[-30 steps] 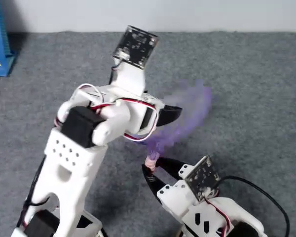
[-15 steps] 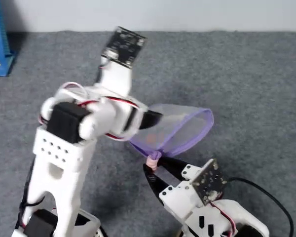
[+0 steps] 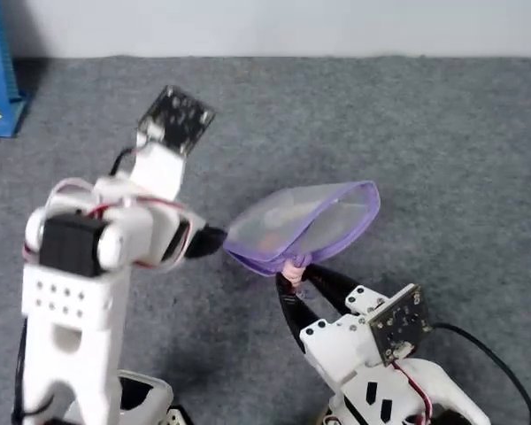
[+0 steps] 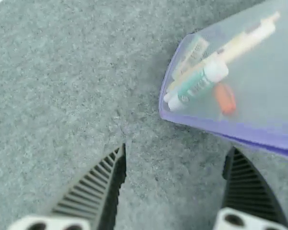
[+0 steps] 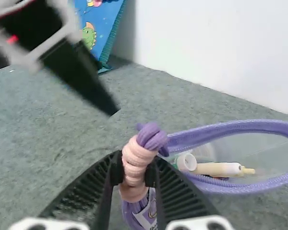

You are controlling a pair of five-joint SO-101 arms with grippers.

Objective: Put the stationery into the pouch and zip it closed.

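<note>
The translucent pouch with purple edging (image 3: pixel 305 221) is held up over the middle of the grey felt-covered table (image 3: pixel 442 124), well apart from the far edge along the wall. The stationery is inside it. Through the clear wall the left wrist view shows a white marker with a green band (image 4: pixel 197 84), a long cream pen (image 4: pixel 240 40) and a small orange item (image 4: pixel 224 98), all gathered towards one end of the pouch (image 4: pixel 240 91).

The right gripper (image 3: pixel 292 279) stands at the side of the pouch facing the near edge of the table. Its jaws are clamped on the pink coiled zip pull (image 5: pixel 134 165), which is knotted to the purple zip band. This grip is judged to be the means of drawing the slider along the band.

The left gripper (image 4: pixel 175 153) hangs just beside the end of the pouch that points to the left edge of the table. Its jaws are spread wide with nothing between them, and they are not touching the pouch. The position suggests readiness to pinch that end as an anchor while the pull is drawn.

The loading step is judged complete. It cannot be told whether the zip is fully run. The purple band (image 5: pixel 240 143) curves in a loop in the right wrist view, which may indicate a mouth partly open.
</note>
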